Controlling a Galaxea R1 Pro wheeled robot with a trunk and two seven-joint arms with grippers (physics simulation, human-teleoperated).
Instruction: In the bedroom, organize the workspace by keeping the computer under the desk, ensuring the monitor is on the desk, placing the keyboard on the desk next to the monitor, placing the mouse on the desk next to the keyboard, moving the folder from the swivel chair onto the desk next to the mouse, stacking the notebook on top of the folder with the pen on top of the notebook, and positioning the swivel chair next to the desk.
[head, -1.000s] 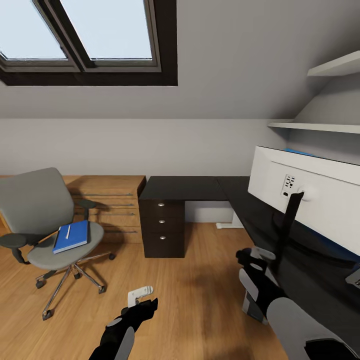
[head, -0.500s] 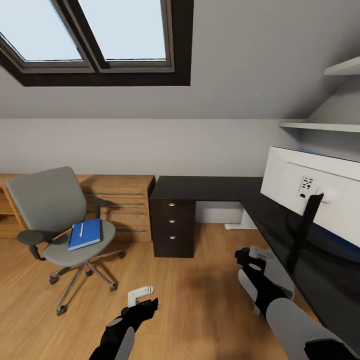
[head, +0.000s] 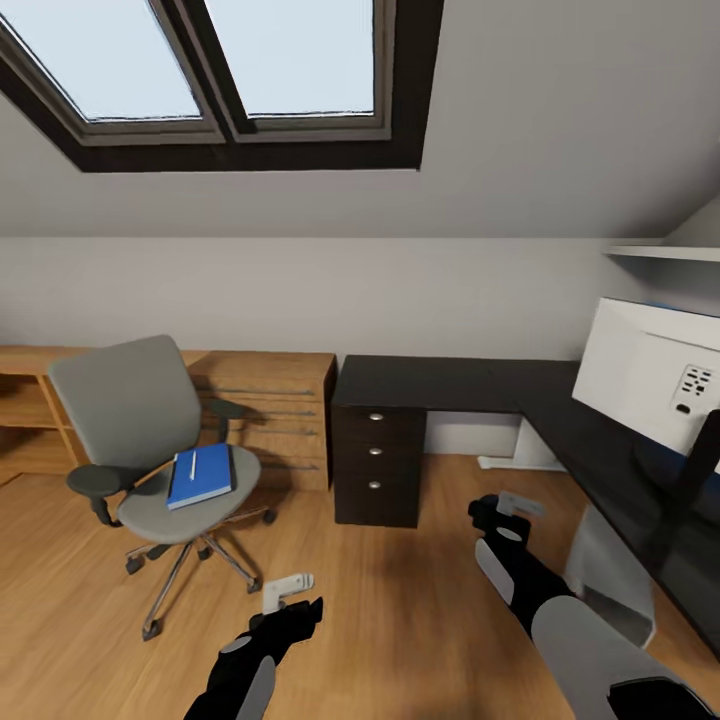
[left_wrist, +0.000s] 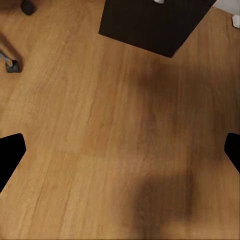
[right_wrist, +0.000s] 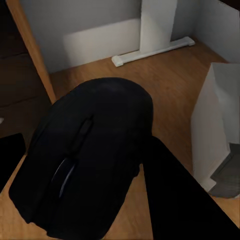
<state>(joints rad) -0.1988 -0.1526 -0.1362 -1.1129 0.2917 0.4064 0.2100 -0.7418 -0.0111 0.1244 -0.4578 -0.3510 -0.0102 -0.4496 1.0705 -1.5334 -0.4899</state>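
1. Overhead, the bedroom's sloped grey wall (head: 520, 120) carries a dark-framed skylight (head: 230, 80), and a light wood floor (head: 400, 610) runs under everything.
2. Along the far wall stands the desk (head: 470, 385), its glossy black top turning a corner toward the robot's right; its dark drawer unit (head: 378, 465) with three round silver knobs sits under the near left end, and a white leg (right_wrist: 157, 27) stands behind.
3. Left of the desk and touching its side is a light wooden dresser (head: 275, 415) with long bar handles.
4. On the desk's right wing stands the monitor (head: 655, 385), its white back toward the camera, partly cut off by the frame edge.
5. Under that wing, on the floor, a white computer case (head: 612, 580) stands upright.
6. In front of the dresser, well apart from the desk, is the swivel chair (head: 150, 450), grey-padded on a chrome base.
7. On its seat lies the blue folder (head: 201, 475), with the thin white pen (head: 192, 467) on top of it.
8. The right gripper (head: 500, 510) hangs over the floor near the drawer unit, its fingers closed around the black mouse (right_wrist: 87, 160).
9. The left gripper (head: 285, 590) hovers low over bare floor with its fingers spread wide, holding nothing.
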